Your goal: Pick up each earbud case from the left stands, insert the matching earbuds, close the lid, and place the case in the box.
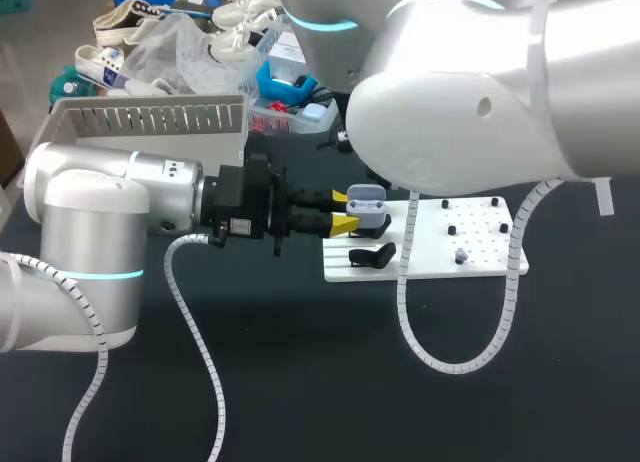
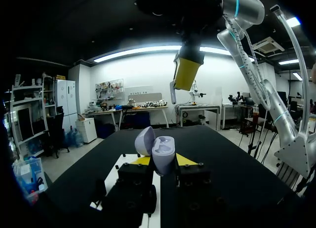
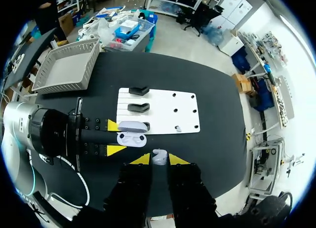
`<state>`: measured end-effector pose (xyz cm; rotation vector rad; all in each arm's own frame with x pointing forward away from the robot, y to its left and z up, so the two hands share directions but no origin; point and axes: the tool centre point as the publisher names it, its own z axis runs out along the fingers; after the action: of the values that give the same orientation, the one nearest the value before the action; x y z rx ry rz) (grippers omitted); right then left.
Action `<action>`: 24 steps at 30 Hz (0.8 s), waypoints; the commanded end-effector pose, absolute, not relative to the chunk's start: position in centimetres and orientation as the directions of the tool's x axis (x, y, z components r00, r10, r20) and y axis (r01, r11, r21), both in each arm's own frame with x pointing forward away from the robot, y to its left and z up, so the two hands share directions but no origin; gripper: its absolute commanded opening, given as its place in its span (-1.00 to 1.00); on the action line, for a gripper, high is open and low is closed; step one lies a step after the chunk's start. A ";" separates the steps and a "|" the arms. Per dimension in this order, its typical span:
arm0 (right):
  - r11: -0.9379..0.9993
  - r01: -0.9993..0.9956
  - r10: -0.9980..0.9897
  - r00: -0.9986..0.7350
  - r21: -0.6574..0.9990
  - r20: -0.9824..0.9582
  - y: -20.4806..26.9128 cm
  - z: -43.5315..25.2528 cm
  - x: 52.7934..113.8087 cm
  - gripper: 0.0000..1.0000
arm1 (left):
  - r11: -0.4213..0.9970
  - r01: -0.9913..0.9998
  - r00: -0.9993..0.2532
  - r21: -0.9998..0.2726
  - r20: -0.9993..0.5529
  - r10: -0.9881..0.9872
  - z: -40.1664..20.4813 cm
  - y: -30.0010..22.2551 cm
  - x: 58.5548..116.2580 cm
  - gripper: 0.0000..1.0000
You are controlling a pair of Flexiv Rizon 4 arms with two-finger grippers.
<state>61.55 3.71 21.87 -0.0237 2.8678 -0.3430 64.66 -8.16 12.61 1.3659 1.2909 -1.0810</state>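
Near the middle of the head view, the earbud case (image 1: pixel 367 204) sits raised above the left end of the white board (image 1: pixel 440 244). It is pale grey with rounded corners. Its lid (image 2: pixel 144 140) is swung open and the two moulded sockets inside can be seen in the left wrist view.

The left end effector (image 1: pixel 342 210) grips the case from both sides, with one yellow tip against each flank. The left arm (image 1: pixel 110 207) comes in level from the left edge of the frame, its wrist pointing to the right.

The right arm (image 1: pixel 470 92) fills the upper right of the head view and hides its own fingers there. In the right wrist view, the right end effector (image 3: pixel 159 160) is closed to a narrow gap on a small white earbud (image 3: pixel 159 155). It holds the earbud just beside the open case, apart from it. From the left wrist view, one yellow fingertip (image 2: pixel 186 74) of that end effector hangs above and beyond the case.

Two black stands (image 3: pixel 138 108) are lined up on the board's left end beyond the case, and a small pale piece (image 3: pixel 178 129) lies among the pegs further along the board. The grey box (image 1: pixel 150 119) is at the upper left of the dark counter (image 1: pixel 300 382). A white spiral cable (image 1: pixel 405 282) drops from the right arm across the board's front edge.
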 end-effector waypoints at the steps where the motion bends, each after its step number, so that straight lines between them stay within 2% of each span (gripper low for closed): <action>1: 0.972 0.016 -0.044 -0.967 -0.233 -0.252 3.6 21.9 61.3 -1.00 | -0.005 0.998 0.058 0.058 -0.983 0.174 12.6 -8.2 64.6 -1.00; 13: 0.947 0.279 0.245 -0.948 -0.159 -0.203 3.9 23.2 61.6 -1.00 | -0.005 0.998 0.058 0.058 -0.983 0.174 12.6 -8.2 64.6 -1.00; 24: 0.929 0.320 0.284 -0.939 -0.185 -0.196 4.5 22.2 61.5 -1.00 | -0.005 0.998 0.058 0.058 -0.983 0.174 12.6 -8.2 64.6 -1.00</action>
<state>61.24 4.15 22.45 0.4620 2.9169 -0.3127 64.66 -8.16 12.61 1.3659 1.2910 -1.0810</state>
